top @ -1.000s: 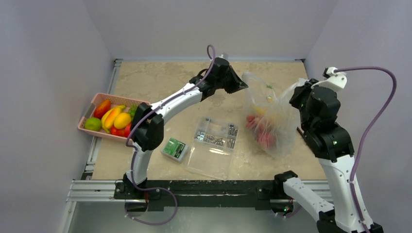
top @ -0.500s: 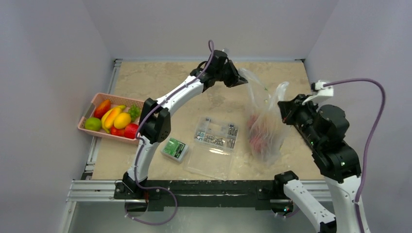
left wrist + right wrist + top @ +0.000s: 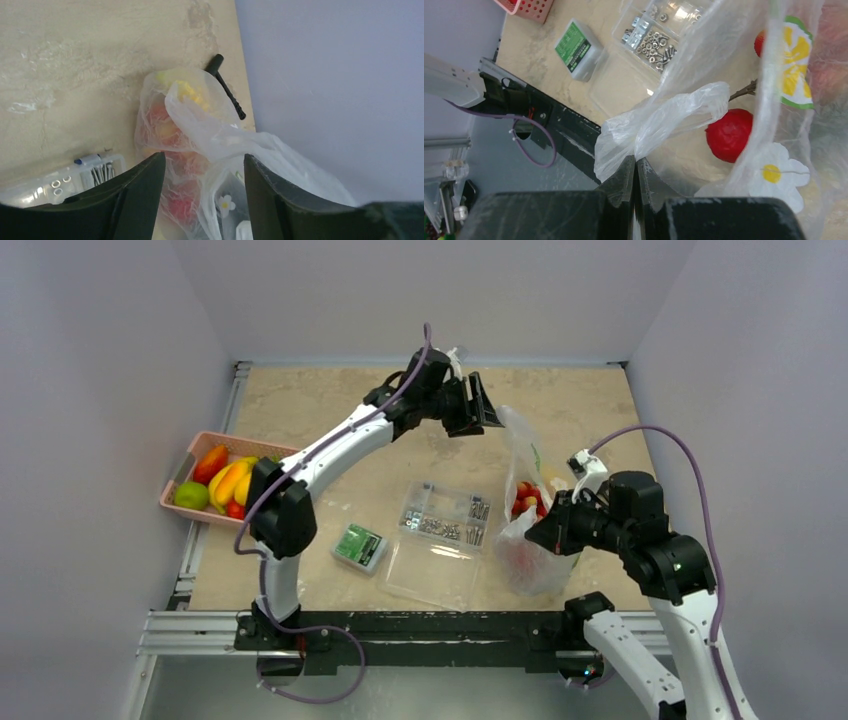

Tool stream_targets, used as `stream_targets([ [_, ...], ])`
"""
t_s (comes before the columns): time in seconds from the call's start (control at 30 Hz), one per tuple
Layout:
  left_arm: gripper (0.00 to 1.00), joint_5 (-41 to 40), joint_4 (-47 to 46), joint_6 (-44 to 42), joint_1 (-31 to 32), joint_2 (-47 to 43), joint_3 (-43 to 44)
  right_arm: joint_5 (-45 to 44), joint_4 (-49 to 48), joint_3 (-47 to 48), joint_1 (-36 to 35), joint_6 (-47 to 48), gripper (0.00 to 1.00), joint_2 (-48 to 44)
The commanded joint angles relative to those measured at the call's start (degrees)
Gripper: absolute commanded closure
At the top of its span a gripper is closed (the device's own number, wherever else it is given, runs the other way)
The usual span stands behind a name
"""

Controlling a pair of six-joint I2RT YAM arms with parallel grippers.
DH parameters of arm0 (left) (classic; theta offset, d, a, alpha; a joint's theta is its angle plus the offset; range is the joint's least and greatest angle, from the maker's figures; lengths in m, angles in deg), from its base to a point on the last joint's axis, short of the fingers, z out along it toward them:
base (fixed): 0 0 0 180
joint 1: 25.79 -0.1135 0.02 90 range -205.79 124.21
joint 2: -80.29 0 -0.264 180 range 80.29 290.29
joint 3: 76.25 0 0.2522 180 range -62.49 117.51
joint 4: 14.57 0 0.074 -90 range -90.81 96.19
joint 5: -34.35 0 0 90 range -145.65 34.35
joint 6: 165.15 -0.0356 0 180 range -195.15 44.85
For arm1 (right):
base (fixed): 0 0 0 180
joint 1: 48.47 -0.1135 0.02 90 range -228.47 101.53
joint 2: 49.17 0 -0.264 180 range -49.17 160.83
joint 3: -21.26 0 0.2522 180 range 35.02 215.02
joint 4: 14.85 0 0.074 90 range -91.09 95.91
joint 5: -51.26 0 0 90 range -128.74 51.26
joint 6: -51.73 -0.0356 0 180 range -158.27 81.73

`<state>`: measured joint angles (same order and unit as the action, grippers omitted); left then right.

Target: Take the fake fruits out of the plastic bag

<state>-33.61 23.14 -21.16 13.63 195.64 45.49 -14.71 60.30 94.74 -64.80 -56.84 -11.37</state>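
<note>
The plastic bag (image 3: 531,540) slumps on the table right of centre, see-through with lemon-slice prints (image 3: 796,70). The fake fruits (image 3: 527,502) lie inside it: a red piece (image 3: 729,134) shows in the right wrist view, and red and yellow shapes (image 3: 172,125) show through the film in the left wrist view. My right gripper (image 3: 536,532) is well above the table at the bag's near side. It is shut (image 3: 635,167) on a bunched handle of the bag. My left gripper (image 3: 481,407) hovers at the bag's far top, open (image 3: 204,167), with bag film between its fingers but not pinched.
A clear box of metal parts (image 3: 446,514) with its lid folded out lies mid-table, beside a small green box (image 3: 360,545). A pink basket (image 3: 250,443) with other fruits sits at the left edge. A black tool (image 3: 227,90) lies to the right of the bag by the right wall.
My left gripper has opened and let go of the bag's far handle. My right gripper swung down and left with its handle, and the bag slumped lower.
</note>
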Motion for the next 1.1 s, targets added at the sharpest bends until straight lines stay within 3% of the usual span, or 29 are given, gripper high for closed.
stream_targets([
  [0.0,0.31,4.05,-4.8,-5.29,0.78,-10.28,-6.66,3.96,1.34,2.68,-0.1,2.23,0.99,0.35],
  [0.1,0.11,3.98,-3.1,-8.03,1.21,-14.7,-10.89,4.48,-0.33,3.21,-0.09,1.55,0.97,-0.12],
  [0.17,0.07,1.46,0.69,-9.96,1.71,-17.75,-13.5,3.6,-0.96,3.75,-0.09,1.52,0.96,-0.03],
  [0.37,0.12,-2.1,-5.35,-11.72,7.03,-29.81,-27.78,4.01,-1.72,4.48,-0.16,2.68,0.97,0.63],
  [0.47,0.15,-2.54,-13.97,-12.11,14.28,-33.32,-33.74,6.14,-2.54,3.48,-0.46,1.72,0.97,-0.32],
  [0.6,0.13,-9.1,-28.78,-13.94,22.06,-36.43,-42.72,6.4,-2.32,2.75,-0.71,0.82,0.96,-1.41],
  [0.73,0.13,-12.4,-34.73,-17.47,25.93,-36.78,-46.79,4.88,-2.71,2.08,-0.71,-0.82,0.96,-3.3],
  [0.9,0.3,-12.52,-35.27,-19.12,27.57,-34.48,-46.03,6.2,-5.03,0.53,-0.68,-4.92,0.95,-4.79],
  [1.0,0.59,-14.09,-37.51,-17.79,27.71,-33.55,-47.03,8.78,-6.87,-1.05,-0.7,-7.62,0.94,-4.85],
  [1.07,0.78,-15.24,-40.13,-17.97,27.88,-33.58,-48.79,6.79,-6.02,-0.39,-0.69,-7.89,0.87,-4.37],
])
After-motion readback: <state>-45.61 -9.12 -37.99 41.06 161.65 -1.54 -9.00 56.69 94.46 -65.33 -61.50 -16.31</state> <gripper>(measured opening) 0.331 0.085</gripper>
